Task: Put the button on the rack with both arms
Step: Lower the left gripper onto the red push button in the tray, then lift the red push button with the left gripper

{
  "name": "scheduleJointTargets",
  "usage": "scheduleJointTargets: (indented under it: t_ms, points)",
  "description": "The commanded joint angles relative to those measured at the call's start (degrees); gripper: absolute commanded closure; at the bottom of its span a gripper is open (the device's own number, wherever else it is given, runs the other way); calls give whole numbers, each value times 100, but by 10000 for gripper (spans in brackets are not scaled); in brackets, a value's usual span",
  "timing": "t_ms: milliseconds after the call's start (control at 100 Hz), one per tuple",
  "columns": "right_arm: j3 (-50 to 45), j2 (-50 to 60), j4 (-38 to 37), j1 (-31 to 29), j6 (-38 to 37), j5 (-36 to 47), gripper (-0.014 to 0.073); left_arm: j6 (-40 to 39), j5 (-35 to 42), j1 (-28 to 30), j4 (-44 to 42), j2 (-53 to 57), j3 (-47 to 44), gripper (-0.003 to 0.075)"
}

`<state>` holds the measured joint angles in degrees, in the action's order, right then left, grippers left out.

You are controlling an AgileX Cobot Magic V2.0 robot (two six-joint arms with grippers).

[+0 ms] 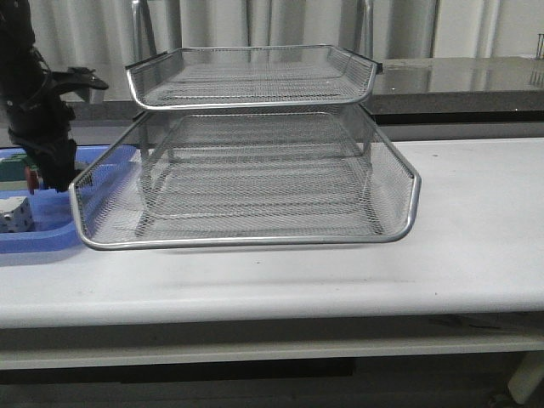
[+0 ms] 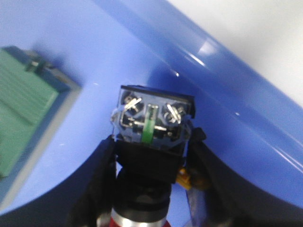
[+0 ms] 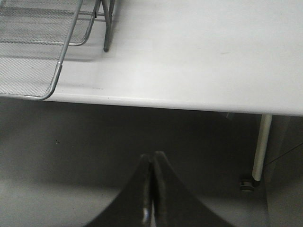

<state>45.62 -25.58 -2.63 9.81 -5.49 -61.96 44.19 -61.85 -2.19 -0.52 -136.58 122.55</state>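
My left gripper (image 2: 151,156) is shut on the button (image 2: 150,124), its fingers clamping the black body below the blue-black rear block with the green mark. The red head shows at the frame's lower edge. In the front view the left gripper (image 1: 42,174) hangs over the blue tray at far left, with the button's red head (image 1: 31,178) just visible. The silver wire-mesh rack (image 1: 255,183) stands mid-table, to the right of the left gripper. My right gripper (image 3: 152,163) is shut and empty, above and in front of the table edge; it is out of the front view.
A flat blue plastic tray (image 1: 34,238) lies left of the rack and holds a green block (image 2: 21,113) and a white cube-like block (image 1: 15,214). The rack's corner and leg show in the right wrist view (image 3: 42,52). A table leg (image 3: 259,146) stands nearby.
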Motion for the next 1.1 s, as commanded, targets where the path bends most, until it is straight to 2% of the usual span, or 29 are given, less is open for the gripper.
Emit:
scheduleJointTargets:
  t_ms: [0,120,180,360,520,740,890,1090]
  points:
    - [167,-32,-79,-10,36,336,664,-179,-332,-7,12,426,658,732]
    - [167,-32,-79,-10,36,336,664,-543,-1096,-7,-282,439,1302,732]
    - [167,-32,-79,-10,36,331,664,-880,-1091,-7,-481,498,1555,732]
    - [167,-32,-79,-10,36,331,664,-892,-1091,-7,-565,922,1619,732]
    - [167,-32,-79,-10,36,331,664,-1284,-1091,-7,-532,1379,1619,732]
    - [167,-32,-79,-10,36,331,664,-1331,-1091,-35,165,2062,1609,732]
    - [167,-32,-79,-10,36,331,664,-1331,-1091,-331,203,2515,1516,732]
    - [167,-32,-79,-10,36,331,664,-1331,-1091,-1019,192,3075,969,732]
